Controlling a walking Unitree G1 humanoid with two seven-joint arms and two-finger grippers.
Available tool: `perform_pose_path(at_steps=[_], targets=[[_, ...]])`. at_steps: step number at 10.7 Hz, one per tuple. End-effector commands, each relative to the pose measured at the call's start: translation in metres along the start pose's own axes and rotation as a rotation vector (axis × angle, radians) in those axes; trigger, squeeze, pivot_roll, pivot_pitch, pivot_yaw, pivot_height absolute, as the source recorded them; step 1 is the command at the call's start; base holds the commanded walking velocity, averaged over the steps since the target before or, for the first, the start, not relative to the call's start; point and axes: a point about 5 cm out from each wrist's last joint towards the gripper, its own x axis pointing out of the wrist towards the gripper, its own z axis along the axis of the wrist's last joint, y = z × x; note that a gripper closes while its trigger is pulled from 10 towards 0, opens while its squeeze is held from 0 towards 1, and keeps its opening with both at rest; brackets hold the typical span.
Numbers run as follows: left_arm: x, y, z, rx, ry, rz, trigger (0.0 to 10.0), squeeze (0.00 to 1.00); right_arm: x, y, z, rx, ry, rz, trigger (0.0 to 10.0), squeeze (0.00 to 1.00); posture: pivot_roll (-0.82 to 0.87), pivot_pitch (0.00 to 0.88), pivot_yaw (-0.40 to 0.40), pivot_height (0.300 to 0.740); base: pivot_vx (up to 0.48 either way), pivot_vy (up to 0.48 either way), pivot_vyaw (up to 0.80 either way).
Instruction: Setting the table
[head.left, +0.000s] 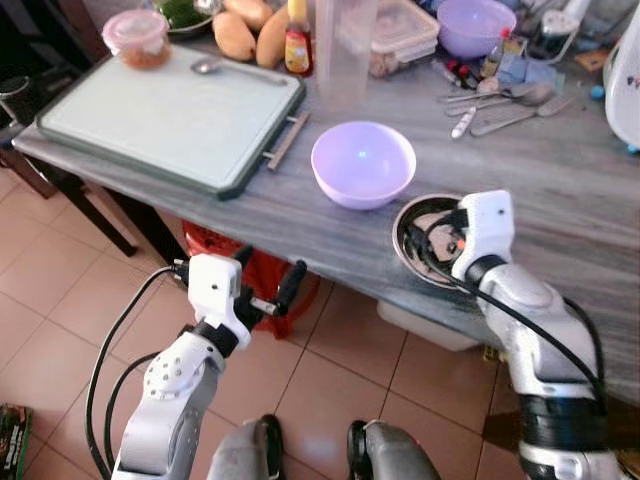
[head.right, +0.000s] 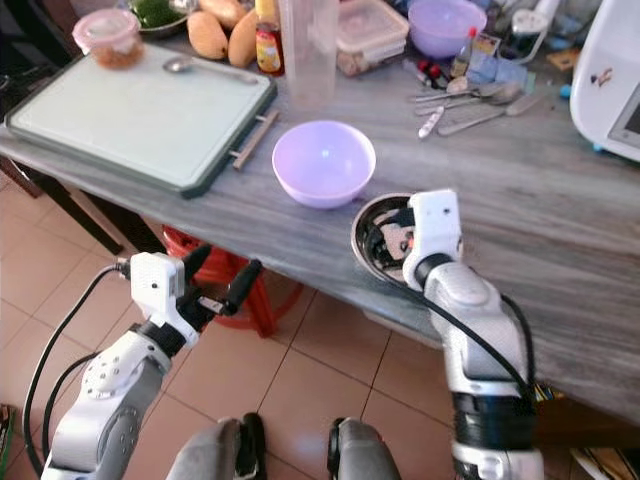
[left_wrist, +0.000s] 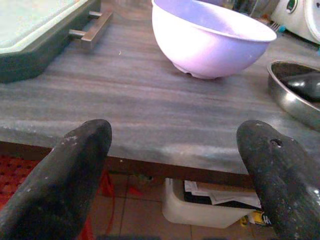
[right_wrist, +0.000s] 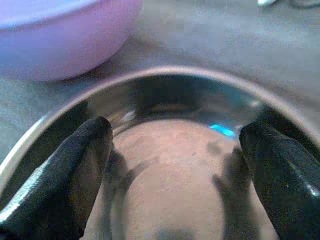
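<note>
A shallow steel bowl (head.left: 403, 236) sits near the front edge of the grey table (head.left: 560, 190), just right of a lilac bowl (head.left: 363, 163). My right gripper (right_wrist: 175, 170) is open, with both black fingers (right_wrist: 75, 165) lowered inside the steel bowl (right_wrist: 170, 95); they hold nothing. My left gripper (head.left: 268, 272) is open and hangs in front of the table edge, pointing at the lilac bowl (left_wrist: 210, 40). Spoons and forks (head.left: 500, 100) lie at the back right. A single spoon (head.left: 225, 67) rests on the pale green tray (head.left: 170, 115).
At the back stand a clear pitcher (head.left: 345, 45), a sauce bottle (head.left: 297, 40), a second lilac bowl (head.left: 475, 25), lidded containers (head.left: 138, 38) and a white appliance (head.left: 625, 80). A red stool (head.left: 255, 275) and a white bin (left_wrist: 200, 205) are under the table.
</note>
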Motion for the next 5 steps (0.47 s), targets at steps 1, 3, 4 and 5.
perform_pose_path(at_steps=[1,3,4,5], targets=[[0.000,0.000,-0.002,0.011,0.014,-0.005,10.0,0.00,-0.004,-0.004,0.002,0.008,-0.021,-0.012,10.0,0.00,-0.06,0.170,0.033,0.740,0.000,0.000,0.00],[0.001,0.000,-0.001,0.012,0.012,-0.007,10.0,0.00,-0.006,-0.004,0.006,0.024,-0.069,-0.011,10.0,0.00,-0.06,0.166,0.035,0.740,0.000,0.000,0.00],[0.000,0.001,-0.003,0.013,0.015,-0.003,10.0,0.00,-0.010,-0.002,0.013,0.039,-0.151,0.001,10.0,0.00,-0.06,0.156,0.033,0.740,0.000,0.000,0.00],[-0.001,0.001,-0.004,0.010,0.019,0.003,10.0,0.00,-0.011,0.000,0.008,0.025,-0.138,0.006,10.0,0.00,-0.06,0.149,0.032,0.740,0.000,0.000,0.00]])
